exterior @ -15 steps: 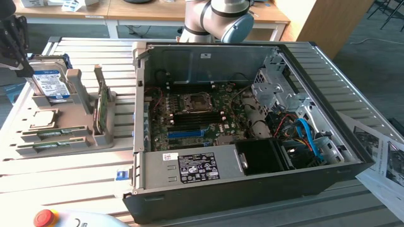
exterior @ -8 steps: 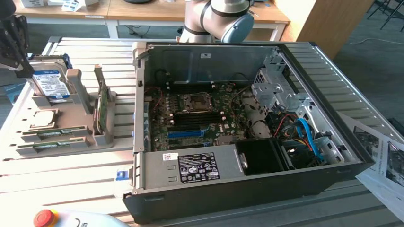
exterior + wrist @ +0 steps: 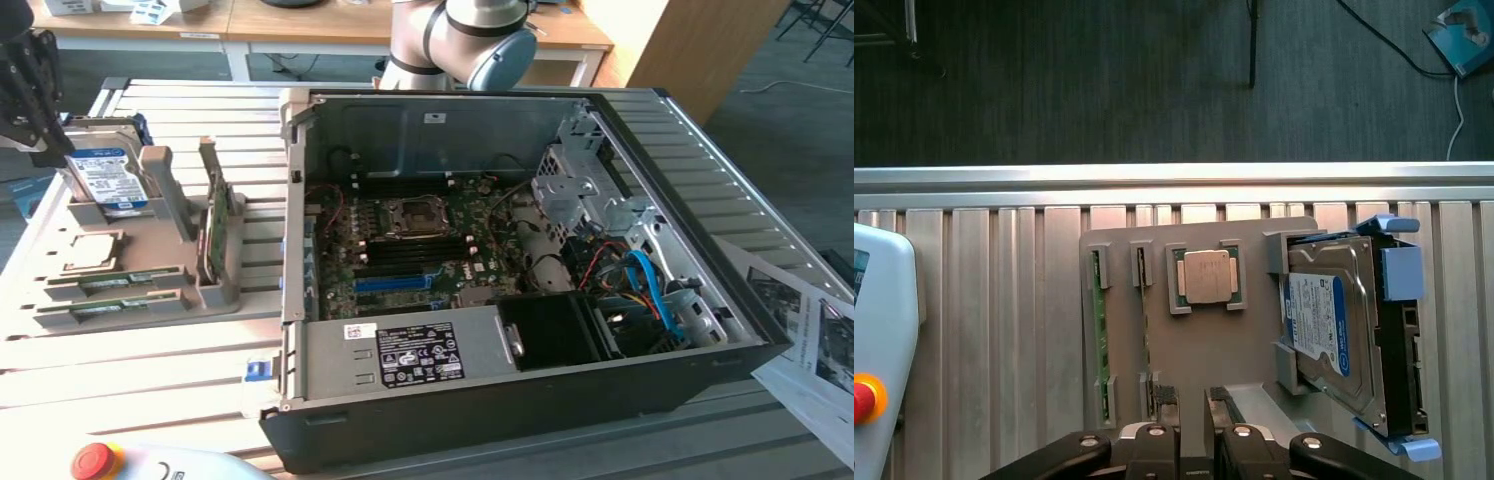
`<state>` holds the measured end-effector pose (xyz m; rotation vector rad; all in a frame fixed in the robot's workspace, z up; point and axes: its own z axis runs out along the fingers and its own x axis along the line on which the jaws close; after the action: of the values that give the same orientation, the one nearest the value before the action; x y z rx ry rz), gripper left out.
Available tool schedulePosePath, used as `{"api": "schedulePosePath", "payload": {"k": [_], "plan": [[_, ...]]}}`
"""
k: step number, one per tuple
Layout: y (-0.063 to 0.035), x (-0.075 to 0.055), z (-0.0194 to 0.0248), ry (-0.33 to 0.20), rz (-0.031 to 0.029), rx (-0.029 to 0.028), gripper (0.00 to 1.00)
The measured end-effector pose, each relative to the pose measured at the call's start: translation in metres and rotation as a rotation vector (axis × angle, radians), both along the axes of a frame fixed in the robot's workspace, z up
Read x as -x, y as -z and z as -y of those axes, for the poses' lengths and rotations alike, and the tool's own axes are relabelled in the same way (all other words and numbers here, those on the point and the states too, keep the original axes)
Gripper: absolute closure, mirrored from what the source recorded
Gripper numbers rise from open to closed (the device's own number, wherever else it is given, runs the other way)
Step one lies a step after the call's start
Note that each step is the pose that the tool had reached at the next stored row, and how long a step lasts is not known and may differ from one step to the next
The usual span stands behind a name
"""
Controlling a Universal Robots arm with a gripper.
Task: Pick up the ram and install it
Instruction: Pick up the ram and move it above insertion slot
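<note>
You have the gripper point(image 3: 1191, 400) hanging at the upper left of the exterior view, over the grey tray point(image 3: 1239, 350) on the slatted surface point(image 3: 134, 380). Its jaws stand a narrow gap apart with nothing between them. The ram point(image 3: 130, 281) sits on edge in its tray slot at the lower left of that view, unheld, with a twin stick point(image 3: 104, 310) just beside it, both to the left of the open computer case point(image 3: 534, 400).
</note>
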<state>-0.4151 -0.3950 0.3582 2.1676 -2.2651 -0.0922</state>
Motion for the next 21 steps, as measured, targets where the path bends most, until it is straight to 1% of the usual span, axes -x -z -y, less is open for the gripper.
{"api": "schedulePosePath", "payload": {"k": [4,7,14,17,19,21], "plan": [[0.0003,0.0,0.0,0.0,0.0001,-0.0001,0.76],[0.0045,0.0,0.0001,0.0,0.0,0.0,0.76],[0.0143,0.0,0.002,0.0,0.0001,0.0,0.76],[0.0161,0.0,0.0025,0.0,-0.0002,0.0001,0.76],[0.0165,0.0,0.0044,0.0,0.0,0.0,0.76],[0.0165,0.0,0.0086,0.0,0.0,0.0,0.76]]}}
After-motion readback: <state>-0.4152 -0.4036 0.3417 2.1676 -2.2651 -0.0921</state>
